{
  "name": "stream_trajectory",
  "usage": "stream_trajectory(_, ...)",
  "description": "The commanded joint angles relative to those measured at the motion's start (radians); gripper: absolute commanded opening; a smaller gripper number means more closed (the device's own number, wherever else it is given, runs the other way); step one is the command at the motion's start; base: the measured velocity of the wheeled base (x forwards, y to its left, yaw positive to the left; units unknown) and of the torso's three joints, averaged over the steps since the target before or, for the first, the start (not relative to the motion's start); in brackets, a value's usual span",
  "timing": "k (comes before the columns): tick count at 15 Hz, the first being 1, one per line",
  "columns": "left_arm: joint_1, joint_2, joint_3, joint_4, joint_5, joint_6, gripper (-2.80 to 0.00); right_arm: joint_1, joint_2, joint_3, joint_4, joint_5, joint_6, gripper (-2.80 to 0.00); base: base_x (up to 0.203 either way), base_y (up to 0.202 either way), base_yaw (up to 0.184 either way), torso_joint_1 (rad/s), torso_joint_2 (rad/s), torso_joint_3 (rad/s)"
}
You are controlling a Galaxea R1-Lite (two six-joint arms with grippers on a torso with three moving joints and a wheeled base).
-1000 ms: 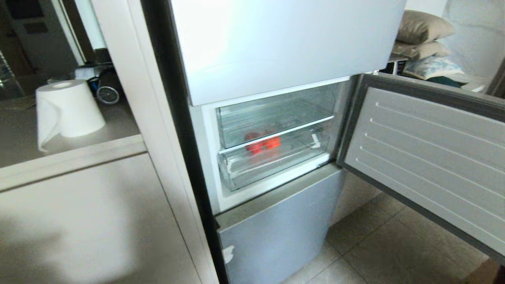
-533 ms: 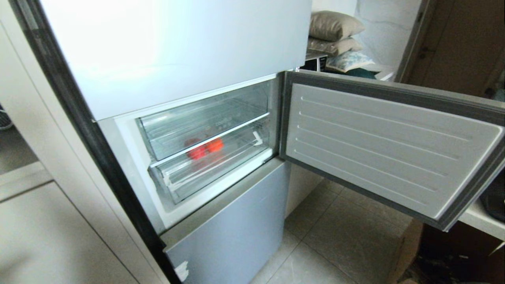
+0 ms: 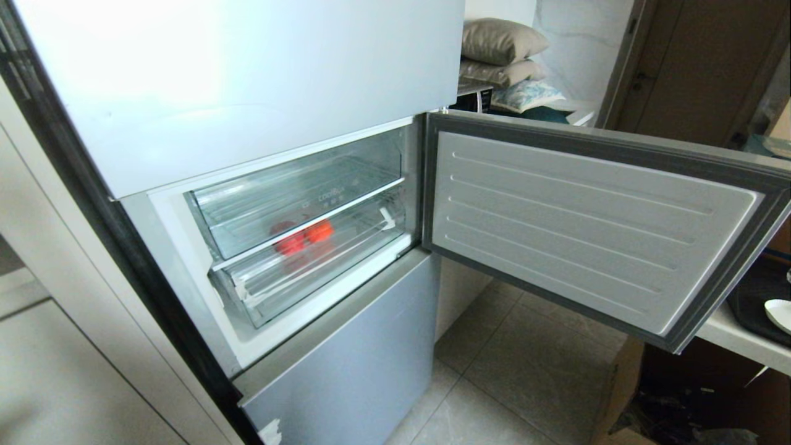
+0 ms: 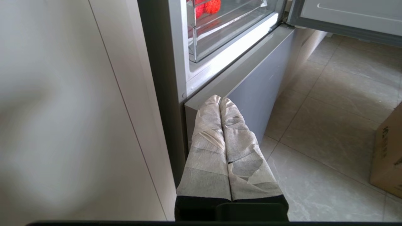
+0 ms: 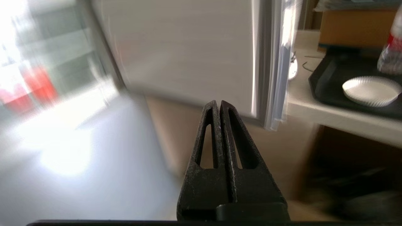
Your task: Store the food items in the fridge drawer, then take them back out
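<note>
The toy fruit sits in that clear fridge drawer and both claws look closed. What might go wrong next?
1. The food items lie deep behind the fridge drawer front, so the right gripper, shut now, may bump clear plastic it can hardly make out.
2. The open fridge door hangs on the robot's right, and the arm could clip its edge.
3. The round toys touch, so gripping one may roll the other away.

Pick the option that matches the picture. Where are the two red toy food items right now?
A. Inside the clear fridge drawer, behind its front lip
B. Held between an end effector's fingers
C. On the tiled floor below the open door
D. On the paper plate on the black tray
A: the two red food items sit side by side inside the clear fridge drawer, in the compartment whose door stands open.
</note>
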Motion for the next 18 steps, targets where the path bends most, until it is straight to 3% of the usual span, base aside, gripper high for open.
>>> stream_trajectory(1, 0.000, 0.000, -0.001, 0.000, 0.000, 0.000, -2.80, -0.089, 0.240, -0.104, -0.005, -0.026, 0.225, -2.80, 0.000, 0.000, 0.000, 0.000, 0.00, 0.000)
stream_trajectory(3, 0.000, 0.000, 0.000, 0.000, 0.000, 0.000, -2.80, -0.325, 0.418, -0.144, -0.061, 0.029, 0.373, -2.80, 0.000, 0.000, 0.000, 0.000, 0.00, 0.000)
stream_trajectory(5, 0.000, 0.000, 0.000, 0.000, 0.000, 0.000, -2.80, -0.557, 0.587, -0.138, -0.184, 0.200, 0.469, -2.80, 0.000, 0.000, 0.000, 0.000, 0.00, 0.000)
stream_trajectory(7, 0.000, 0.001, 0.000, 0.000, 0.000, 0.000, -2.80, -0.667, 0.751, -0.144, -0.272, 0.326, 0.518, -2.80, 0.000, 0.000, 0.000, 0.000, 0.00, 0.000)
stream_trajectory(12, 0.000, 0.001, 0.000, 0.000, 0.000, 0.000, -2.80, -0.740, 1.210, -0.211, -0.660, 0.416, 0.624, -2.80, 0.000, 0.000, 0.000, 0.000, 0.00, 0.000)
stream_trajectory(15, 0.000, 0.000, 0.000, 0.000, 0.000, 0.000, -2.80, -0.754, 1.405, -0.356, -0.763, 0.429, 0.685, -2.80, 0.000, 0.000, 0.000, 0.000, 0.00, 0.000)
stream_trajectory(18, 0.000, 0.001, 0.000, 0.000, 0.000, 0.000, -2.80, -0.758, 1.534, -0.502, -0.784, 0.459, 0.719, -2.80, 0.000, 0.000, 0.000, 0.000, 0.00, 0.000)
